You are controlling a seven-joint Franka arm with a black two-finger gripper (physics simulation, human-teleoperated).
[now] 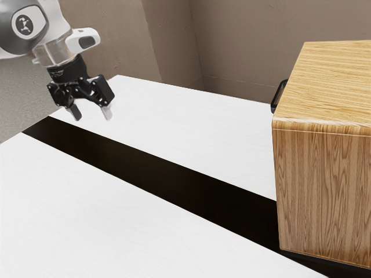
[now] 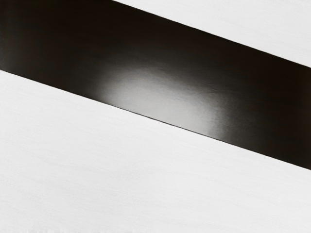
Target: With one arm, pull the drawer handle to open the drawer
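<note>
1. The handle (image 1: 279,95) is a small black loop. It sticks out from the far upper edge of the cabinet (image 1: 324,174), on the face turned toward the exterior view's left.
2. The cabinet is a light oak-grained box standing on the worktop (image 1: 174,124) at the exterior view's right. From here its drawer front is turned away, so I cannot tell whether the drawer is in or out.
3. The worktop is white, and a glossy black stripe (image 1: 174,179) crosses it diagonally. The stripe runs from the exterior view's left toward the foot of the cabinet.
4. The claw (image 1: 91,113) hangs at the exterior view's upper left, well apart from the handle, with bare worktop between them. Its two fingers are spread, point down and pinch nothing. The tips are above the stripe's far end and clear of the surface.
5. The arm (image 1: 35,29) comes in from the upper left corner, grey and white.
6. In the wrist view, the stripe lies under the hand with a soft sheen (image 2: 146,92) on it, and white worktop on both sides.
7. A plain brown wall (image 1: 232,35) stands behind the worktop.
</note>
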